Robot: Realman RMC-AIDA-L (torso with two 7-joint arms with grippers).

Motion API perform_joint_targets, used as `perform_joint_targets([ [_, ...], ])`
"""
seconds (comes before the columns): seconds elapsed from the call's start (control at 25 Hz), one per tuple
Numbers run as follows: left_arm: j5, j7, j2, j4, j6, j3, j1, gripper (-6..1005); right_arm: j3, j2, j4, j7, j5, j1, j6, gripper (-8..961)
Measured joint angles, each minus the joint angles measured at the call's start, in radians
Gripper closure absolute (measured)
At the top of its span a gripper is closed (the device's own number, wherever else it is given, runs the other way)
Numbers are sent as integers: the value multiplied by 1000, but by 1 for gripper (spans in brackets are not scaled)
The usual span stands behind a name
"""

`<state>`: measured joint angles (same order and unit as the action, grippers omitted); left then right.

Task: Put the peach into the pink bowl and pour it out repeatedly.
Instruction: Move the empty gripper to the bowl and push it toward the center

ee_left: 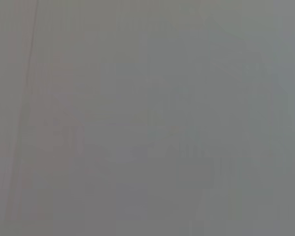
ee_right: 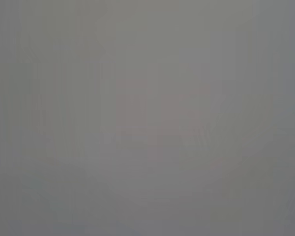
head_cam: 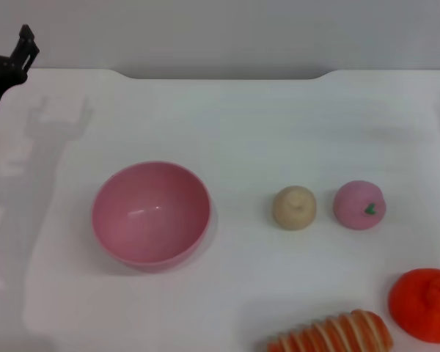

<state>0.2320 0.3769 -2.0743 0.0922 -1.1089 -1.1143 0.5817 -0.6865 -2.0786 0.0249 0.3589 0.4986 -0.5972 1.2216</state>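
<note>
Two things sit nearest the robot at its right: a striped orange and cream loaf-like toy (head_cam: 334, 334) and a bright orange tangerine (head_cam: 424, 303). Beyond them, the peach (head_cam: 359, 205) rests on the white table (head_cam: 242, 125), leaf mark facing forward, with a beige bun-like lump (head_cam: 293, 207) just beside it on the side toward the pink bowl (head_cam: 151, 213). That bowl stands upright and empty, well apart from the peach, on the robot's left. Farthest back, at the left edge, part of the left gripper (head_cam: 15, 59) shows; its fingers are apart. No right gripper is in view, and both wrist views show only grey. Picking the peach up seems the step in hand: come straight down over it, clear of the bun, close gently around its widest part, then lift well before crossing to the bowl.
</note>
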Motion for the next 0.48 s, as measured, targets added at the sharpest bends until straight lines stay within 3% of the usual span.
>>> perform_joint_targets([
  [0.12,19,122,11,50,-22,-52,-12,196,-3,-1,4,15,5,-4,1,353],
  [0.28,86,413,41,243,45,-201,-59,198,-4,-1,4,26,6,1,2,353],
  [0.48,362,873,124,469,84,-256,-68,200,-4,-1,0,38,7,13,2,354],
])
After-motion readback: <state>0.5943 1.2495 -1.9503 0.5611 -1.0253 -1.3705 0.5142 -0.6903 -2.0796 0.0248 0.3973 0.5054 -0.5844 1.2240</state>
